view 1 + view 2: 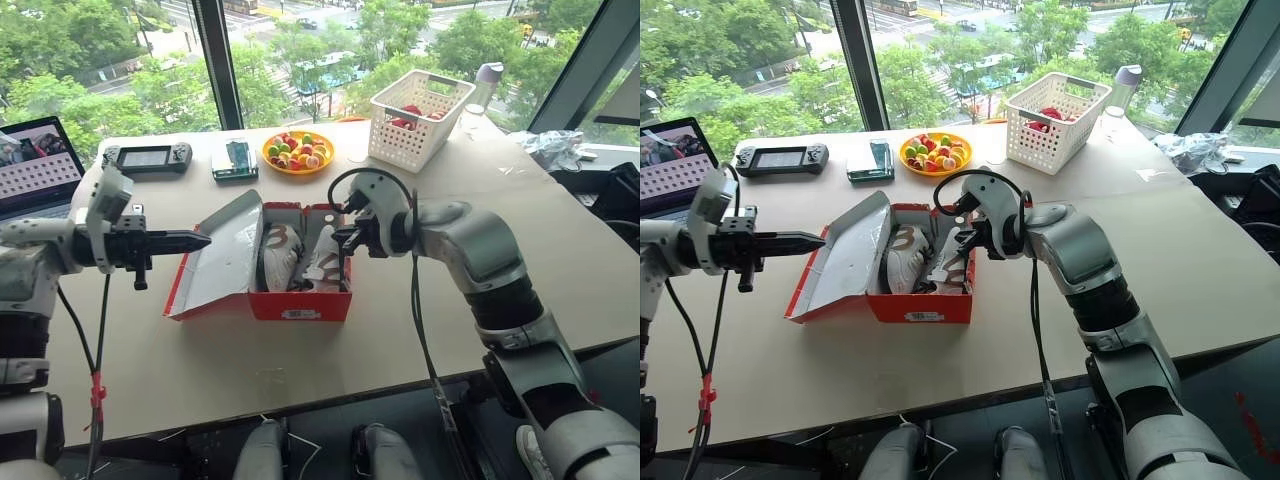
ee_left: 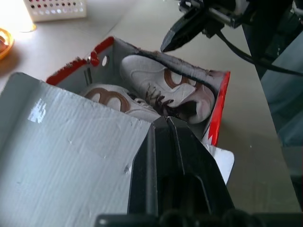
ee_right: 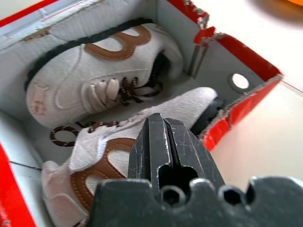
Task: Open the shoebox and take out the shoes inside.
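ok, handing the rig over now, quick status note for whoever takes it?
Left gripper: shut, empty, level beside the raised lid.
Right gripper: shut, empty, tilted down over the right end of the shoebox.
Shoebox sits mid-table, lid swung open to the robot's left.
Both shoes lie inside, side by side, laced, uppers showing.
Done: box opened.
Left: open the right gripper, grip the near shoe, lift it out, then take the second.
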Tool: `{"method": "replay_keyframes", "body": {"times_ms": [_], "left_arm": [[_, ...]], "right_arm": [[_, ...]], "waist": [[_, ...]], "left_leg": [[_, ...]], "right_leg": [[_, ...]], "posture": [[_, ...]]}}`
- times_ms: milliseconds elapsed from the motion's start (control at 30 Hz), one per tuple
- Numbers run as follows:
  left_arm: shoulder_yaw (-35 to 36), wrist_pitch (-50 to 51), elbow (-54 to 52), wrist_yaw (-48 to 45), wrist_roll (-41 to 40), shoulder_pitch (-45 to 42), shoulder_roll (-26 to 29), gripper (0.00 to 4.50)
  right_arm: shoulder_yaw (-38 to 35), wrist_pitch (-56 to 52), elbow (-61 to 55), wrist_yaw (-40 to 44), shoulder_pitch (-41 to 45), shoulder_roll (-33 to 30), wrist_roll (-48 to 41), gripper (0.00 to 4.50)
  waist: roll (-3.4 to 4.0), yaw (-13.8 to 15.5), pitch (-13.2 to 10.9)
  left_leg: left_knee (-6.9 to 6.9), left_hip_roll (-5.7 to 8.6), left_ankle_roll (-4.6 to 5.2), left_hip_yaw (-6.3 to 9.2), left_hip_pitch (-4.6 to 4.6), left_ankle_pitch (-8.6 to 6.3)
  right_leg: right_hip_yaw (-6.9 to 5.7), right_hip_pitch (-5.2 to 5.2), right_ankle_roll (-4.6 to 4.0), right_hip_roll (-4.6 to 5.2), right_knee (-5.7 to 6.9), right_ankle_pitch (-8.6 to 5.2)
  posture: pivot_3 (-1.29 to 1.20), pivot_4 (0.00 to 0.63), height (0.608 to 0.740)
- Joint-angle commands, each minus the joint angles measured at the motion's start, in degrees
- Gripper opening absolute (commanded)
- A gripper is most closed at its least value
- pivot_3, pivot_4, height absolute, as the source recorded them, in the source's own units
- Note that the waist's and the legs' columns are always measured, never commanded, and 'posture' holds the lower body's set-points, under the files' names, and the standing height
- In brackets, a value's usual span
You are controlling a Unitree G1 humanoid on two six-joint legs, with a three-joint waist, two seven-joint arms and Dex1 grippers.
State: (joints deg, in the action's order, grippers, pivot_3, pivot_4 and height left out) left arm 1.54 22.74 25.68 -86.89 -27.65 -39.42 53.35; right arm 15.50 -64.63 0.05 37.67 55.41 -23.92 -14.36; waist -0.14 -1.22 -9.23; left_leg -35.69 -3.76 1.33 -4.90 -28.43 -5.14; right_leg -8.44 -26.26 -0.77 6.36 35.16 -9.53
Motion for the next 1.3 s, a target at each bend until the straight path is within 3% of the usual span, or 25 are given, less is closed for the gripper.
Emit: {"method": "replay_keyframes", "body": {"times_ms": [33,367,467,733,967,1300], "left_arm": [[0.1,-4.51,3.42,-2.42,2.54,-4.04,-0.24,0.0],[-0.1,-7.34,6.4,-4.05,5.31,-5.21,-3.42,0.0],[-0.11,-7.59,6.33,-3.95,5.74,-5.11,-3.95,0.0],[0.47,-7.56,5.48,-3.18,5.99,-3.85,-4.92,0.0],[0.73,-7.32,4.62,-2.61,5.83,-2.87,-5.22,0.0],[1.47,-6.93,3.01,-1.28,5.42,-1.48,-4.89,0.0]], "right_arm": [[0.3,-1.16,-3.2,-1.14,0.68,-0.6,0.64,1.11],[2.8,-2.02,-1.06,-3.51,1.51,0.78,2.38,4.48],[3.16,-1.43,1.28,-3.25,2.27,1.29,2.58,4.48],[5.04,6.84,14.87,-1.92,5.57,3.96,5.54,4.48],[5.13,11.92,20.06,-0.46,10.74,5.04,8.01,4.48],[6.91,13.43,25.5,3.18,6.82,7.04,9.49,4.48]], "waist": [[-0.11,0.1,-0.03],[-0.12,0.55,-0.04],[-0.13,0.57,-0.05],[-0.12,0.51,-0.06],[-0.11,0.58,-0.07],[-0.13,0.3,-0.05]], "left_leg": [[-0.01,0.02,0.12,-0.01,-0.06,-0.08],[-0.14,-0.09,0.23,-0.41,-0.05,-0.42],[-0.18,-0.09,0.08,-0.31,0.17,-0.51],[-0.2,-0.1,0.07,-0.25,0.23,-0.52],[-0.2,-0.1,0.07,-0.27,0.23,-0.51],[-0.22,-0.09,0.1,-0.38,0.26,-0.49]], "right_leg": [[0.04,-0.04,0.01,0.0,-0.05,0.01],[0.22,-0.16,0.34,-0.19,0.34,-0.12],[0.27,-0.14,-0.02,-0.02,0.55,-0.34],[0.26,-0.15,-0.04,0.08,0.61,-0.34],[0.29,-0.16,-0.05,0.1,0.62,-0.33],[0.46,-0.13,0.28,-0.09,0.76,-0.17]], "posture": [[0.0,0.15,0.74],[0.0,0.15,0.74],[0.0,0.15,0.74],[0.0,0.15,0.74],[0.0,0.15,0.74],[0.0,0.15,0.74]]}}
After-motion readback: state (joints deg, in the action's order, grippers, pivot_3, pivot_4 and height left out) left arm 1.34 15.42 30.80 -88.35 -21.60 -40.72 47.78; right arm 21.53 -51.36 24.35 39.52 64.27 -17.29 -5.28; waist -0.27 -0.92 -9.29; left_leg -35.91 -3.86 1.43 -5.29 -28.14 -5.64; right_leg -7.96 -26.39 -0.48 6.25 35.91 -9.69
